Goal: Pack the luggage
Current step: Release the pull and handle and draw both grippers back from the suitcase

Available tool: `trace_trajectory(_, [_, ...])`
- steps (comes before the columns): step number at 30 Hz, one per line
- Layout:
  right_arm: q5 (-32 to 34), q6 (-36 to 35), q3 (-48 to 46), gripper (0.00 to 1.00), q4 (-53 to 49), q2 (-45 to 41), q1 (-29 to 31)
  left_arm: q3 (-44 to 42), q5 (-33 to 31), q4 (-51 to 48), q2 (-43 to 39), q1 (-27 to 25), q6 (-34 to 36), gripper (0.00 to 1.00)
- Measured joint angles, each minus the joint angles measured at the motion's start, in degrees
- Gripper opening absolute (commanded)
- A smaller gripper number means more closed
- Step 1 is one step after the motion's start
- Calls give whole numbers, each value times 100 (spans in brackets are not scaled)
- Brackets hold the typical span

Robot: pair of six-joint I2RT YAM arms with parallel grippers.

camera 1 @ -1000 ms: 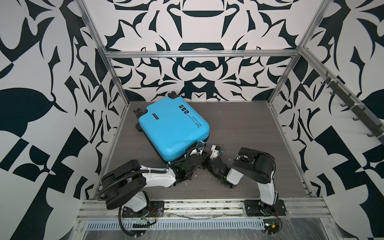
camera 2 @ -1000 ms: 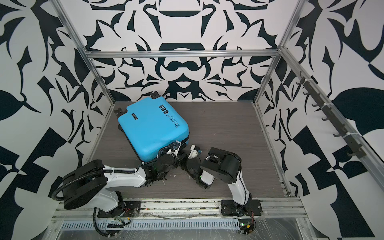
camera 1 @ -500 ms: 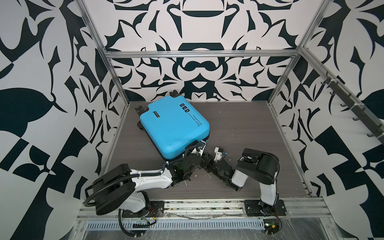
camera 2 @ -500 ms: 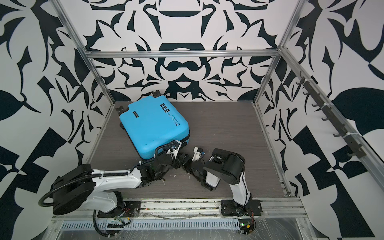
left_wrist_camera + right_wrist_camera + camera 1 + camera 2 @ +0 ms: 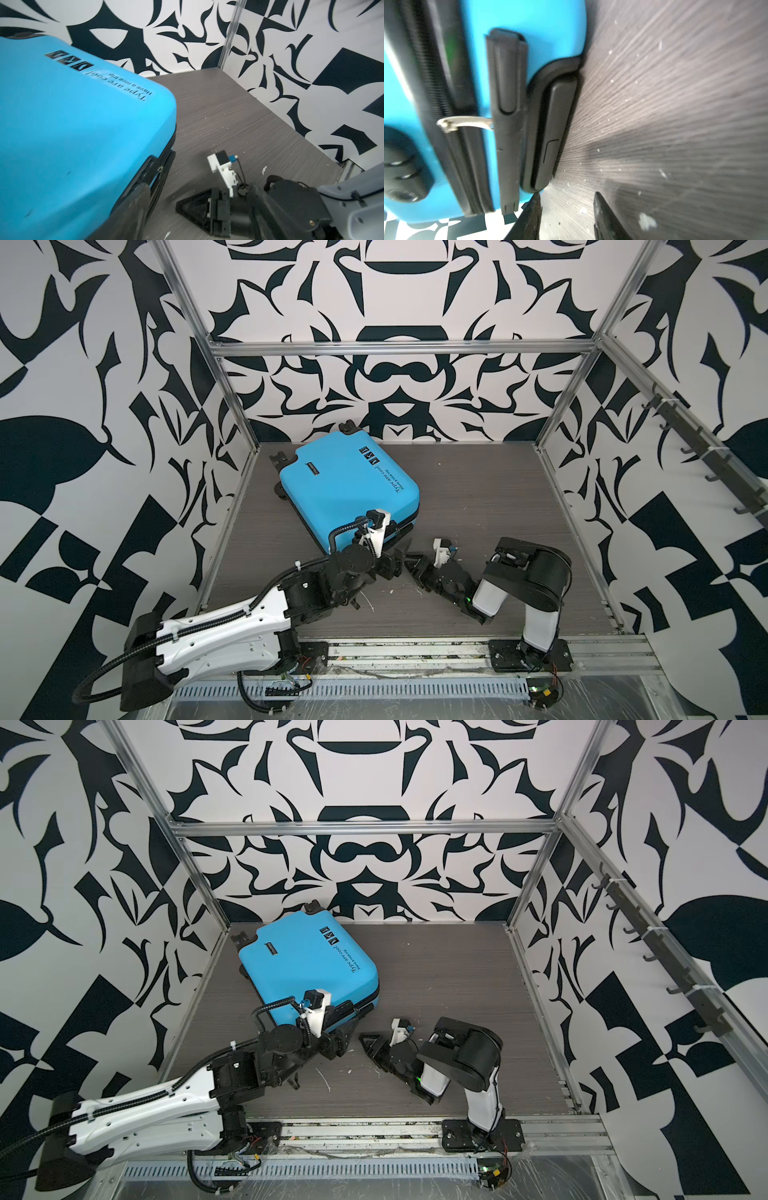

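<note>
**Clearing off a closed case without dragging it**

The luggage (image 5: 345, 489) lies flat and shut on the left rear part of the table (image 5: 478, 497), with its handle edge facing the arms. In the right wrist view the zipper pull (image 5: 465, 122) sits on the black zip band beside the carry handle (image 5: 506, 93). I cannot tell whether the zip is closed all the way round.

The left gripper (image 5: 395, 562) is at that near edge, jaws well apart and clamped on nothing. The right gripper (image 5: 569, 220) is just beside it, low over bare table, jaws partly spread and empty.

I judge the step to be backing away from the packed case (the packing itself looks finished). Each gripper should draw straight back from the edge and away from the other, because their tips are close together. Fingers should stay clear of the pull and the handle so nothing snags and drags the case.
</note>
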Motion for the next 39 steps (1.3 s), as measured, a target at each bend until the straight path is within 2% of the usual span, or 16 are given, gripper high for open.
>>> trace_trajectory(4, [-149, -192, -203, 42, -28, -208, -201, 15, -341, -807, -533, 122, -192, 75])
trace_trajectory(7, [-293, -302, -267, 41, -83, -374, -361, 160, -319, -1434, -811, 721, -374, 77])
trace_trajectory(11, [-442, -474, -245, 38, -459, -721, -485, 133, 85, -1827, -1054, 2015, -511, 77])
trace_trajectory(15, [-463, -817, -83, 39, -1587, -1576, -518, -92, 960, -1895, -1158, 3646, -702, 77])
trace_trajectory(17, [-461, -1078, 90, 41, -2308, -2127, -540, -227, 1351, -1897, -1169, 4282, -804, 77])
trace_trajectory(24, [-407, -2033, 619, 47, -4546, -3829, -837, -490, 2426, -1786, -1187, 5792, -990, 77])
trace_trajectory(29, [-280, -2752, 911, 50, -6092, -4653, -1086, -625, 3067, -1471, -931, 6714, -1088, 77])
trace_trajectory(32, [-221, -3237, 1119, 54, -6664, -4931, -1150, -778, 3449, -1119, -581, 7141, -1248, 76])
trace_trajectory(39, [-278, -4282, 1211, 55, -6861, -4968, -1185, -885, 4044, -350, 516, 7357, -1731, 72])
